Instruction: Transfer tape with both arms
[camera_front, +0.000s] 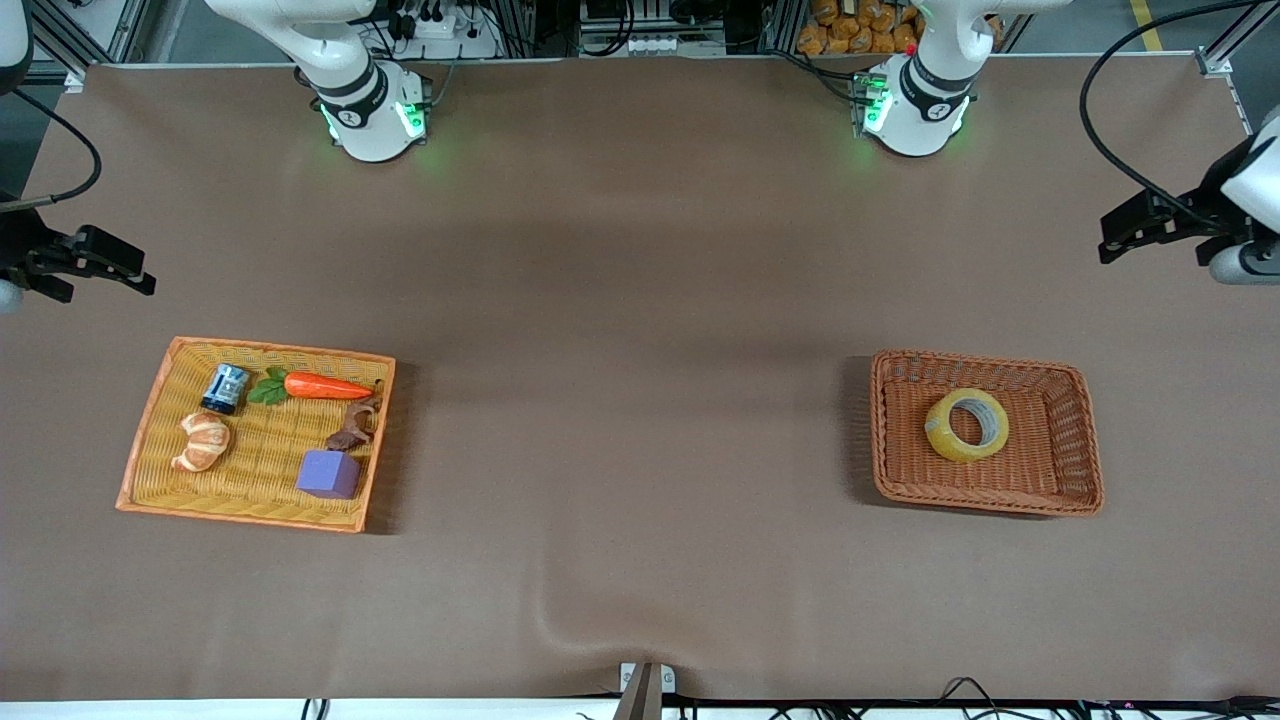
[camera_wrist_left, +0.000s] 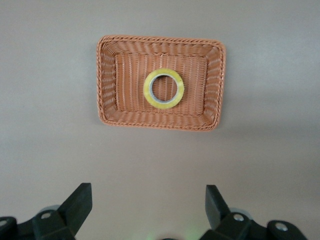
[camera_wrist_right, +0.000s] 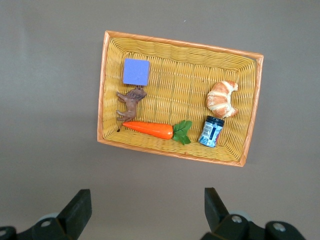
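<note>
The tape (camera_front: 966, 425), a yellowish ring with a grey core, lies flat in the middle of a brown wicker basket (camera_front: 985, 505) toward the left arm's end of the table. The left wrist view shows the tape (camera_wrist_left: 163, 88) in the basket (camera_wrist_left: 160, 123). My left gripper (camera_front: 1115, 238) hangs high over the table's edge at that end, open and empty, with its own view (camera_wrist_left: 148, 192) showing bare table between the fingers. My right gripper (camera_front: 135, 275) hangs high at the right arm's end, open and empty (camera_wrist_right: 147, 197).
A yellow wicker tray (camera_front: 250, 510) toward the right arm's end holds a carrot (camera_front: 325, 385), a croissant (camera_front: 203, 441), a purple cube (camera_front: 327, 474), a blue can (camera_front: 226, 387) and a brown figure (camera_front: 353, 425). The brown table cover has a wrinkle at its near edge (camera_front: 560, 620).
</note>
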